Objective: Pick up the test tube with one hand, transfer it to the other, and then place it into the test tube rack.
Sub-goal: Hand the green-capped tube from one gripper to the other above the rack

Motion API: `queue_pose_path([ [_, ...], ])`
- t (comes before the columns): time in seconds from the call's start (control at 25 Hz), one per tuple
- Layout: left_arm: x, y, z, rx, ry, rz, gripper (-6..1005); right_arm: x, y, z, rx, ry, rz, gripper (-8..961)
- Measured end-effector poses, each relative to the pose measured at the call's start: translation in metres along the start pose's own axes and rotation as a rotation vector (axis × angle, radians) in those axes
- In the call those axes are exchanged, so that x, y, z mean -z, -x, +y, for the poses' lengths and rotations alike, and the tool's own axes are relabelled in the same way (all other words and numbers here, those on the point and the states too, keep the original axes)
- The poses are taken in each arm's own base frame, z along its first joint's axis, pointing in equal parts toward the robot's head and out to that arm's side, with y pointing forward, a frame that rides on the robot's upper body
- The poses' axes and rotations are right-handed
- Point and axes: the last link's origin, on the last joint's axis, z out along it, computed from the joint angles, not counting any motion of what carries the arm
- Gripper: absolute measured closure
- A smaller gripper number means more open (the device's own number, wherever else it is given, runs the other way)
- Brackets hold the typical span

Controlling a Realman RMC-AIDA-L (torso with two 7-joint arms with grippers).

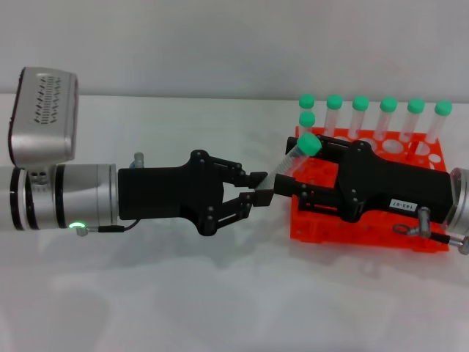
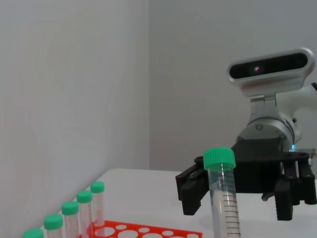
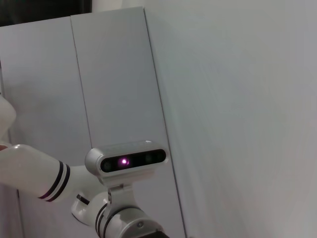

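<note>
The test tube, clear with a green cap, is held tilted in the air at the left edge of the orange-red test tube rack. My left gripper, with the green light on its wrist, is shut on the tube's lower end. My right gripper, with the white label, hovers over the rack, its fingers open around the tube's upper part. In the left wrist view the tube stands cap up in front of the open right gripper.
Several other green-capped tubes stand in the rack's back rows and also show in the left wrist view with the rack. The white table extends in front. A grey wall lies behind.
</note>
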Motion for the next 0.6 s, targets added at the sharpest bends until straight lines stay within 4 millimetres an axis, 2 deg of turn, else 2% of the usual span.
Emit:
queue_pose_path([
  [0.16, -0.0009, -0.0002, -0.0016, -0.003, -0.004, -0.006, 799, -0.0002, -0.0002, 0.0002, -0.010, 0.001, 0.001, 253],
  [0.4, -0.0058, 0.0018, -0.0029, -0.002, -0.007, -0.018, 799, -0.0014, -0.0017, 0.0015, -0.027, 0.007, 0.008, 277],
  [0.6, -0.0080, 0.0016, -0.0043, -0.006, -0.006, -0.028, 799, -0.0022, -0.0028, 0.0005, -0.030, -0.002, 0.012, 389],
])
